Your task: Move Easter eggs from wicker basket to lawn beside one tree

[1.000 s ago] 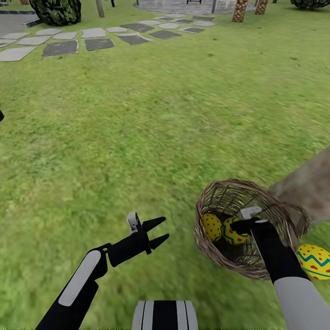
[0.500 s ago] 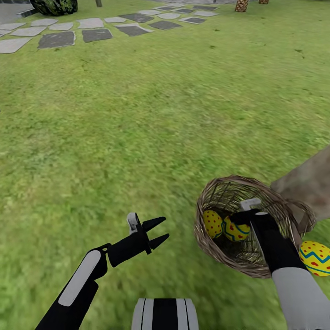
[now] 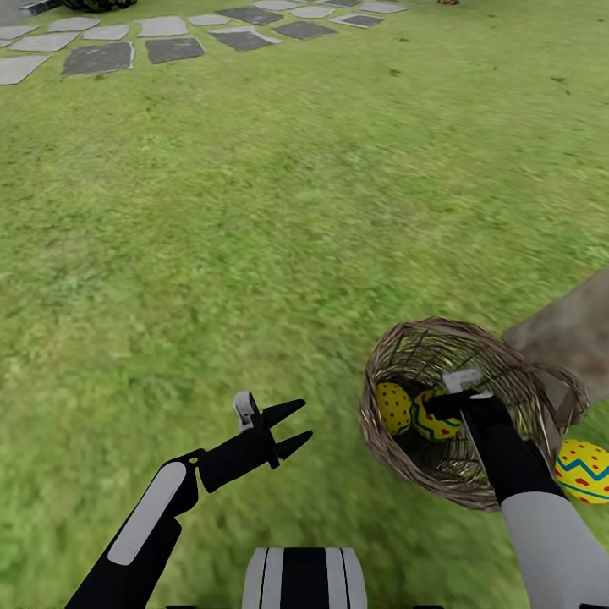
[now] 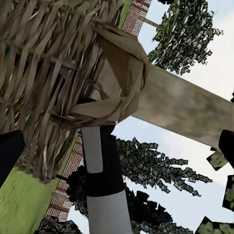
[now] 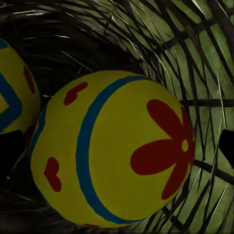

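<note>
The basket point(image 3: 457, 414) lies tipped on the lawn point(image 3: 254, 254), its round mouth turned up and toward the robot, its long axis leaning away toward the tree point(image 3: 568, 331) just behind it. It is brown open weave with a small loop handle point(image 3: 568, 393) at the rim on the tree side. Two eggs sit inside, touching: a yellow one with red dots point(image 3: 393, 408) and beside it one with a blue band point(image 3: 436, 420), seen close in the right wrist view as yellow with a blue ring, red marks and a red flower point(image 5: 114, 148). A third egg point(image 3: 584, 470), yellow with a blue zigzag, lies on the grass just outside the basket. The right tool point(image 3: 447, 404) reaches into the basket at the flower egg; I cannot tell whether it grips. The left tool point(image 3: 292, 429) hangs spread over bare grass, holding nothing.
</note>
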Tool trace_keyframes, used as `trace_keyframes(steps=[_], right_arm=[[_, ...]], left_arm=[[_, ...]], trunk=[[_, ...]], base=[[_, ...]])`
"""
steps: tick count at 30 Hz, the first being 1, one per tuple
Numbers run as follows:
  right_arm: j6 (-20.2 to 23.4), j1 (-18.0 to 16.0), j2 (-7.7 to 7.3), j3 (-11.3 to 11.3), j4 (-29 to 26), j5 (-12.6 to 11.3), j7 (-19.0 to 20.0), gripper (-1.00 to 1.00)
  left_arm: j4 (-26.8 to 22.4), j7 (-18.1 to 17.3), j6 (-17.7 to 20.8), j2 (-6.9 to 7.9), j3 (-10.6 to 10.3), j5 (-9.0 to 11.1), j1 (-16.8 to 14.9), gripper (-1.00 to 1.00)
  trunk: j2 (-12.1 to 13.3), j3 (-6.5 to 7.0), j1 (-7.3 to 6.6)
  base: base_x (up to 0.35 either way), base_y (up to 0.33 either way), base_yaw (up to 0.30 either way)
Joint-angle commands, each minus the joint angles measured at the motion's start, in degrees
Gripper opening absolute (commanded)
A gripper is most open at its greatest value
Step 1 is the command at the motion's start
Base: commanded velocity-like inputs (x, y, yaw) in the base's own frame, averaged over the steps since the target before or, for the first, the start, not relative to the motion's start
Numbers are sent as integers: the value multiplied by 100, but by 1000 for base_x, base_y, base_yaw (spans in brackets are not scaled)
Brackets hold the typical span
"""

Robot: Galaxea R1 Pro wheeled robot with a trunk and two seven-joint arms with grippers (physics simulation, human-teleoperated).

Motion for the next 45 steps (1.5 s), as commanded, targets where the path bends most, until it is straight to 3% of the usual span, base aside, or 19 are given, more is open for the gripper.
trace_keyframes(steps=[1,8,15,24,45], right_arm=[[19,-2,1,-8,13,60,45,100],[30,-2,-7,-7,37,67,22,100],[23,-2,-9,-13,33,75,15,100],[-4,-2,10,-16,24,76,-343,100],[4,-2,18,-16,29,55,-297,100]], left_arm=[[0,-39,3,5,-6,-26,-3,100],[0,-39,3,6,-6,-26,-3,100],[1,-39,3,10,-6,-26,-3,100],[2,-39,3,6,-6,-26,-3,100],[8,-39,-4,3,-7,-26,-3,100]], trunk=[[-3,-25,2],[-8,-114,12],[-8,-114,12],[-16,-247,27],[-28,-446,51]], base=[[0,0,0],[0,0,0],[0,0,0],[0,0,0],[0,0,0]])
